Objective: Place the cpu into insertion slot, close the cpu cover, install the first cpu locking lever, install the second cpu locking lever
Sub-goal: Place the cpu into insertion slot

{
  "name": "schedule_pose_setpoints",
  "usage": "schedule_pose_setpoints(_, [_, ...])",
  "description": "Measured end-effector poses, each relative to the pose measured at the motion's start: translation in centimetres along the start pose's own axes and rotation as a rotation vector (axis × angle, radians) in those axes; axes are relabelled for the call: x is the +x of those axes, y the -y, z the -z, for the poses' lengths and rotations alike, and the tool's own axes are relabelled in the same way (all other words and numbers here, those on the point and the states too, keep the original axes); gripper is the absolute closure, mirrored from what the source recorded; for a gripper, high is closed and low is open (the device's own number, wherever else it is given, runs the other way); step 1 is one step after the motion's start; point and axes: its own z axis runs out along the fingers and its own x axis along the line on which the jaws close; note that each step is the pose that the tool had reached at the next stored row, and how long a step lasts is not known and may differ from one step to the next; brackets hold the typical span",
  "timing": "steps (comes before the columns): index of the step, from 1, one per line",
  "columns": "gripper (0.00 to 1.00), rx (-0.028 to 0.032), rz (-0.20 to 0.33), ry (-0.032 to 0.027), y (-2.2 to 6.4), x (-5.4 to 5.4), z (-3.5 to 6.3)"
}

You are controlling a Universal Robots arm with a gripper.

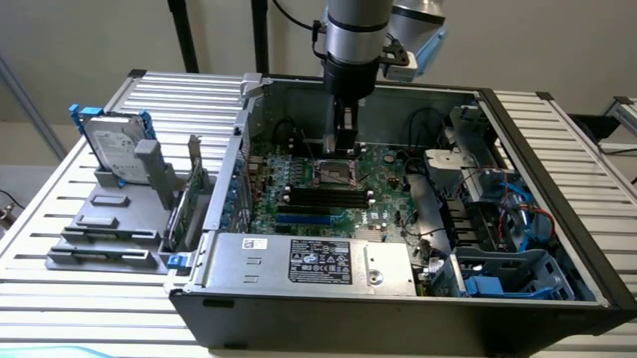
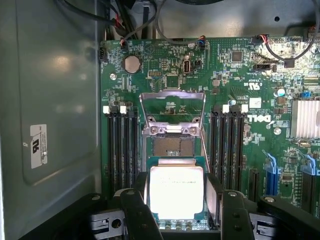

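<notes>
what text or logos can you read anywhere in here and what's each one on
"DELL": white print on the green circuit board, beside the black memory slots.
White sticker on the grey case wall: a round mark, too blurred to read.
Black-and-white label on the silver power supply box: too small to read.
Label on the grey hard drive: too small to read.

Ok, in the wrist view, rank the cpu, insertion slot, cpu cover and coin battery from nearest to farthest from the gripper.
1. cpu, held in the gripper.
2. insertion slot, just beyond the cpu.
3. cpu cover, flipped open past the slot.
4. coin battery, well past the cover.
</notes>
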Motion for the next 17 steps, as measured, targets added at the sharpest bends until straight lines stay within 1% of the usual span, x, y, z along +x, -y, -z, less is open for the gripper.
schedule_pose_setpoints(13, [0.45, 0.0006, 0.006, -0.0003, -0.17, -0.2, -2.28])
schedule_pose_setpoints(15, [0.45, 0.0008, 0.007, -0.0002, -0.17, -0.3, -2.52])
schedule_pose_setpoints(17, [0.45, 0.0010, 0.007, 0.0002, -0.16, -0.3, -2.55])
